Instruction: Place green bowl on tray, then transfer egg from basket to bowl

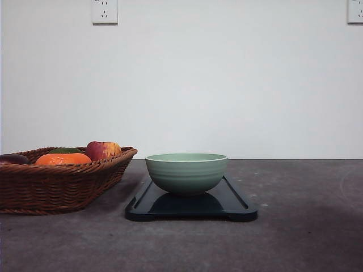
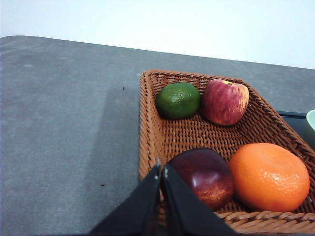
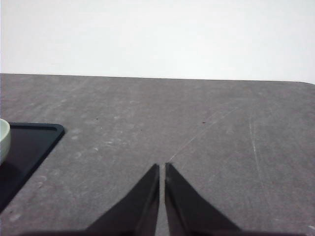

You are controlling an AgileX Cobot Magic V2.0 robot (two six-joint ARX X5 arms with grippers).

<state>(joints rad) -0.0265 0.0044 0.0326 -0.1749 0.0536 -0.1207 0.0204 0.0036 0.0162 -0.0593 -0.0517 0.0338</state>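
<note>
The pale green bowl [image 1: 186, 171] stands upright on the dark tray [image 1: 238, 204] at the table's middle. Left of it sits the wicker basket [image 1: 57, 187]. In the left wrist view the basket [image 2: 197, 135] holds a smooth dark reddish-brown oval, the egg [image 2: 204, 177], in its near corner. My left gripper [image 2: 161, 169] is shut with nothing in it, its tips over the basket's near rim just beside the egg. My right gripper [image 3: 162, 167] is shut and empty over bare table to the right of the tray [image 3: 29, 142]; a sliver of the bowl [image 3: 3, 137] shows there.
The basket also holds an orange fruit [image 2: 268, 176], a red-yellow apple [image 2: 225, 101] and a green fruit [image 2: 178, 100]. A white wall with two sockets [image 1: 104, 11] backs the grey table [image 1: 295, 238], which has open surface left of the basket and right of the tray.
</note>
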